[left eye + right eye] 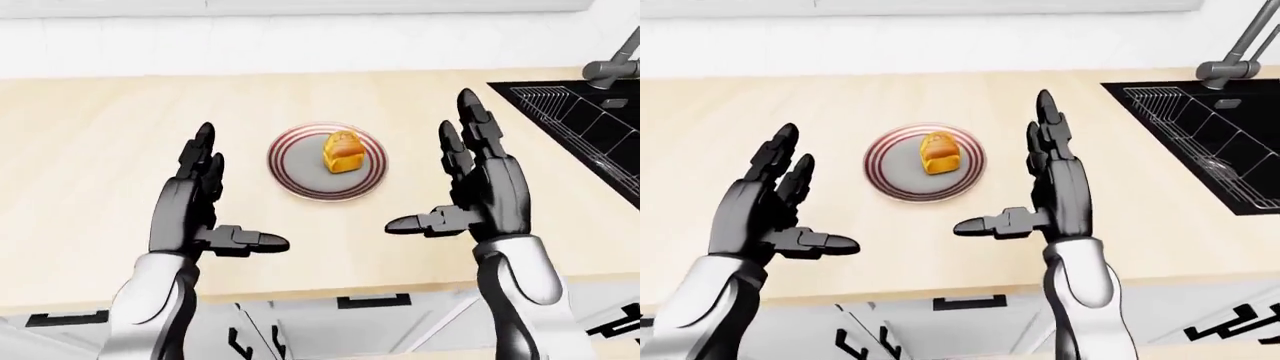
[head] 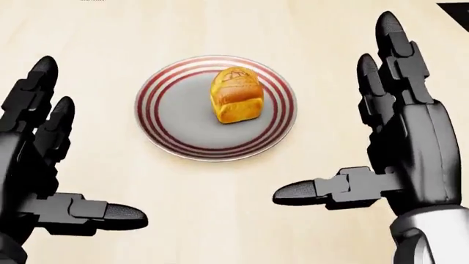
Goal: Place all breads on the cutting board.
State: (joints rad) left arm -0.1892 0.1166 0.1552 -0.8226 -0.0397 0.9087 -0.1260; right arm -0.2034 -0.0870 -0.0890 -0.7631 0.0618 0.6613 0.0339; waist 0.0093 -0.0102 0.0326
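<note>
A small golden loaf of bread (image 2: pixel 236 96) stands upright on a round grey plate with red rings (image 2: pixel 176 126), on a light wooden counter (image 1: pixel 100 150). My left hand (image 2: pixel 81 143) is open and empty, to the left of the plate and a little below it in the head view. My right hand (image 2: pixel 337 110) is open and empty to the right of the plate, fingers pointing up, thumb pointing left. Neither hand touches the plate or the bread. No cutting board shows in any view.
A black sink (image 1: pixel 1160 127) with a wire rack is set into the counter at the right, with a grey faucet (image 1: pixel 1230 60) above it. A white wall runs along the top. The counter's near edge and white cabinet fronts (image 1: pixel 340 322) lie below my hands.
</note>
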